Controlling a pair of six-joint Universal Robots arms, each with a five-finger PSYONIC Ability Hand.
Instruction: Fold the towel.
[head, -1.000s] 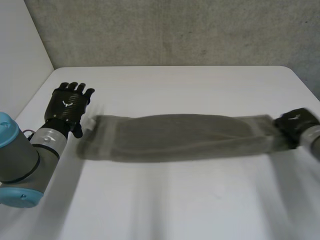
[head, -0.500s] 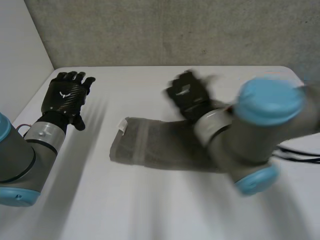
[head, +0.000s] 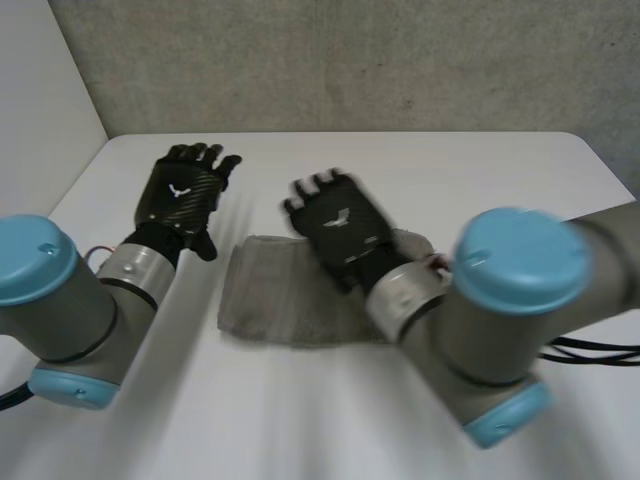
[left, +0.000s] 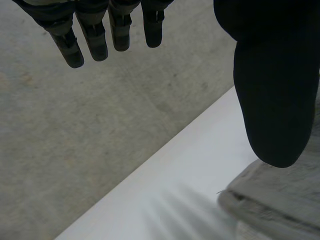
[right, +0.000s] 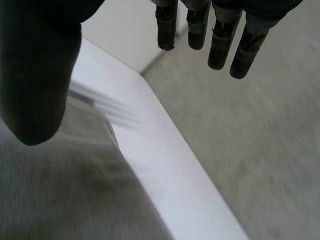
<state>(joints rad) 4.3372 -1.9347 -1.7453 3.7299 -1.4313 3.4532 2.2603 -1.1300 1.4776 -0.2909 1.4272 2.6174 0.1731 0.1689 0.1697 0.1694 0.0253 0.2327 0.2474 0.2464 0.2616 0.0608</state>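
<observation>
Your head camera looks down from behind onto the counter (head: 300, 430), facing the wall (head: 350, 60). The wrist cameras sit close, sighting past the left hand (left: 270, 90) and right hand (right: 35, 75) toward that wall; all three views share the towel (head: 265, 300) and counter edge.

We hold both arms forward with the backs of our hands facing up. Our left arm (head: 85, 300) comes in from the left with its grey wrist angled inward. Our left hand (head: 182, 195) is spread flat, fingers (left: 92, 42) straight and thumb (left: 272, 100) set apart, holding nothing. Our right arm (head: 500, 310) bends across from the right, which puts our right hand (head: 340, 228) near the left one. It is likewise flat, with straight fingers (right: 220, 42) and the thumb (right: 37, 85) apart.
</observation>
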